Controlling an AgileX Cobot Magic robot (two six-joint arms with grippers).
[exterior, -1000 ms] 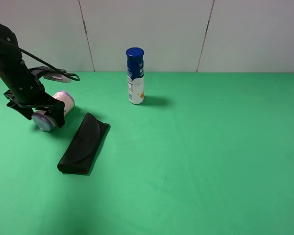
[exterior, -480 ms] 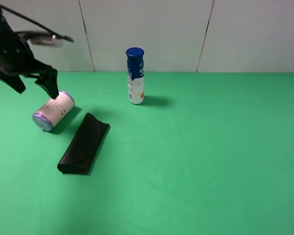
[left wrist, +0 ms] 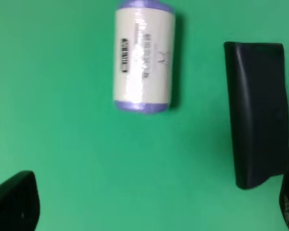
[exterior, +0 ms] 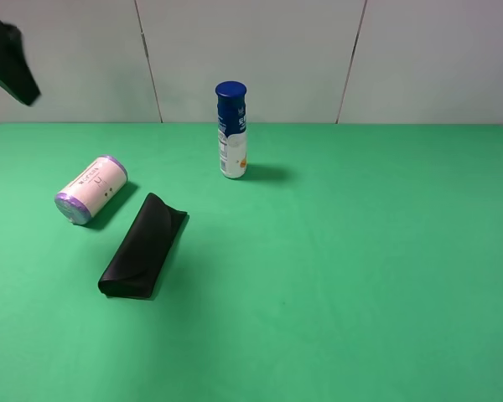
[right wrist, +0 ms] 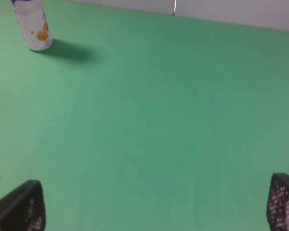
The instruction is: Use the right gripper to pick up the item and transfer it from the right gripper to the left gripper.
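The item [exterior: 90, 189], a cream canister with purple ends, lies on its side on the green table [exterior: 335, 276] at the left, free of both grippers. It also shows in the left wrist view as the item [left wrist: 144, 57]. There my left gripper [left wrist: 151, 211] hangs open above and apart from it, with only the fingertips [left wrist: 14, 207] showing. Only a black part of the left arm [exterior: 8, 63] shows in the high view, at the top left corner. My right gripper [right wrist: 151, 211] is open over bare cloth and holds nothing. It is out of the high view.
A flat black case [exterior: 142, 245] lies just right of the item, seen too as the case [left wrist: 257, 110]. A blue-capped white bottle [exterior: 231, 130] stands upright near the back wall, also seen as the bottle [right wrist: 32, 24].
The left gripper, which stood around the item a second ago, has come off it and risen up and to the left, almost out of the high view. The item stays lying in place.
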